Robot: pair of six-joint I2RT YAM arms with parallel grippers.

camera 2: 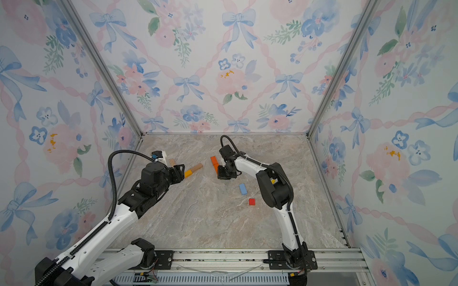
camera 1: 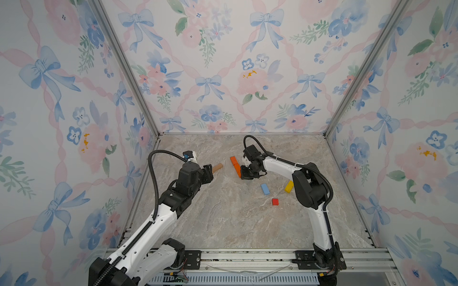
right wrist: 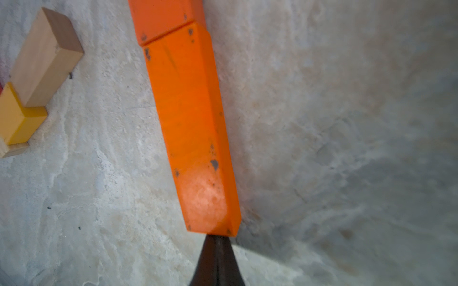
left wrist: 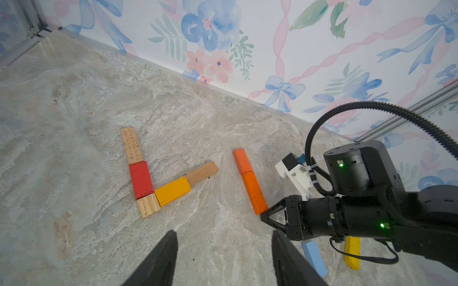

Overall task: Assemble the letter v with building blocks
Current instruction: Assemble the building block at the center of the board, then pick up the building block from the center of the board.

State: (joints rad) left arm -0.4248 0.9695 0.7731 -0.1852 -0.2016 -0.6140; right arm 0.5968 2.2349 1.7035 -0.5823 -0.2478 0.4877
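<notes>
Right wrist view: right gripper pinched shut on nothing, tips touching the end of an orange block, laid end to end with a second orange block, long axes in one line pointing away from the tips. Left wrist view: left gripper partly open, empty. Beyond it on the table, a V: engraved wood bar, writing too small to read, and red bar along one arm; yellow bar and plain wood bar along the other; ribbed wood square at the corner
</notes>
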